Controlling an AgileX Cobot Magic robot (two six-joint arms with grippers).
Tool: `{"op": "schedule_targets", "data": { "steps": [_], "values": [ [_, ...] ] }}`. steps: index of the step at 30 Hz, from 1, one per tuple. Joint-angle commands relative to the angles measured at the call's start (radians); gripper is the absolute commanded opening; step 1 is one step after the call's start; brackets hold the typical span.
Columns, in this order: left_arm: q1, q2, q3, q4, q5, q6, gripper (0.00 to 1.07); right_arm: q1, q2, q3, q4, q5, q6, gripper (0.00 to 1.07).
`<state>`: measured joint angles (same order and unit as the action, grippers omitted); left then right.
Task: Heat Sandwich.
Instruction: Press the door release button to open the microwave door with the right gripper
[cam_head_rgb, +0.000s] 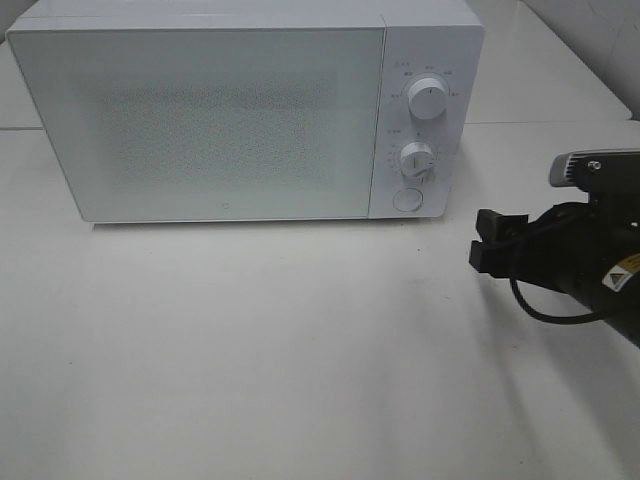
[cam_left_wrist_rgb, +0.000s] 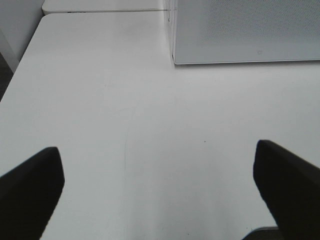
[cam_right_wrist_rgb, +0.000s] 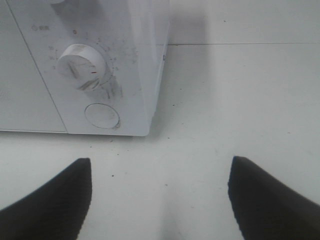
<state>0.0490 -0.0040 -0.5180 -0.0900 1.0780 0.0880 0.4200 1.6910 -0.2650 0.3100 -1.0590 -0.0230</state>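
Observation:
No sandwich shows in any view. The white microwave (cam_head_rgb: 230, 120) stands at the back of the table with its door shut; the frosted door hides the inside. My right gripper (cam_head_rgb: 484, 243) hovers open and holds nothing, just right of the microwave's lower front corner. In the right wrist view the right gripper (cam_right_wrist_rgb: 160, 200) faces the timer knob (cam_right_wrist_rgb: 81, 66) and the round door button (cam_right_wrist_rgb: 102, 115). My left gripper (cam_left_wrist_rgb: 160, 185) is open wide over bare table, near the microwave's left front corner (cam_left_wrist_rgb: 174, 60). The exterior view does not show it.
The control panel carries an upper knob (cam_head_rgb: 428, 100), a lower knob (cam_head_rgb: 416, 159) and a round button (cam_head_rgb: 407, 199). The white table (cam_head_rgb: 280, 350) stretches in front of the microwave. A second tabletop (cam_head_rgb: 560, 70) joins behind at the right.

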Motion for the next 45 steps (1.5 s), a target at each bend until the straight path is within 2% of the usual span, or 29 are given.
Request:
{"op": "schedule_targets", "data": {
  "steps": [1, 2, 8, 17, 23, 27, 30, 31, 32, 35, 36, 38, 40, 43, 45],
  "values": [
    [0.002, -0.008, 0.001, -0.005, -0.011, -0.004, 0.98, 0.058, 0.035, -0.043, 0.058, -0.019, -0.028, 0.74],
    [0.002, -0.008, 0.001, -0.005, -0.011, -0.004, 0.98, 0.093, 0.053, -0.067, 0.103, -0.018, -0.051, 0.74],
    [0.002, -0.008, 0.001, -0.005, -0.011, -0.004, 0.98, 0.168, 0.092, -0.125, 0.189, -0.005, -0.088, 0.74],
    [0.002, -0.008, 0.001, -0.005, -0.011, -0.004, 0.98, 0.231, 0.126, -0.204, 0.295, 0.036, -0.142, 0.74],
    [0.002, -0.008, 0.001, -0.005, -0.011, -0.004, 0.98, 0.236, 0.126, -0.218, 0.307, 0.047, -0.092, 0.74],
    [0.002, -0.008, 0.001, -0.005, -0.011, -0.004, 0.98, 0.236, 0.126, -0.218, 0.325, 0.083, 0.078, 0.74],
    [0.002, -0.008, 0.001, -0.005, -0.011, -0.004, 0.98, 0.236, 0.126, -0.218, 0.324, 0.109, 0.329, 0.74],
    [0.002, -0.008, 0.001, -0.005, -0.011, -0.004, 0.98, 0.236, 0.126, -0.218, 0.324, 0.109, 0.329, 0.74],
    [0.002, -0.008, 0.001, -0.005, -0.011, -0.004, 0.98, 0.236, 0.126, -0.218, 0.321, 0.113, 0.487, 0.74],
    [0.002, -0.008, 0.001, -0.005, -0.011, -0.004, 0.98, 0.236, 0.126, -0.218, 0.318, 0.116, 0.705, 0.74],
    [0.002, -0.008, 0.001, -0.005, -0.011, -0.004, 0.98, 0.236, 0.126, -0.218, 0.318, 0.116, 0.705, 0.74],
    [0.002, -0.008, 0.001, -0.005, -0.011, -0.004, 0.98, 0.236, 0.126, -0.218, 0.306, 0.119, 0.89, 0.73],
    [0.002, -0.008, 0.001, -0.005, -0.011, -0.004, 0.98, 0.236, 0.126, -0.218, 0.29, 0.117, 1.062, 0.7],
    [0.002, -0.008, 0.001, -0.005, -0.011, -0.004, 0.98, 0.236, 0.126, -0.218, 0.286, 0.117, 1.165, 0.67],
    [0.002, -0.008, 0.001, -0.005, -0.011, -0.004, 0.98, 0.236, 0.126, -0.218, 0.284, 0.117, 1.311, 0.6]
  ]
}}
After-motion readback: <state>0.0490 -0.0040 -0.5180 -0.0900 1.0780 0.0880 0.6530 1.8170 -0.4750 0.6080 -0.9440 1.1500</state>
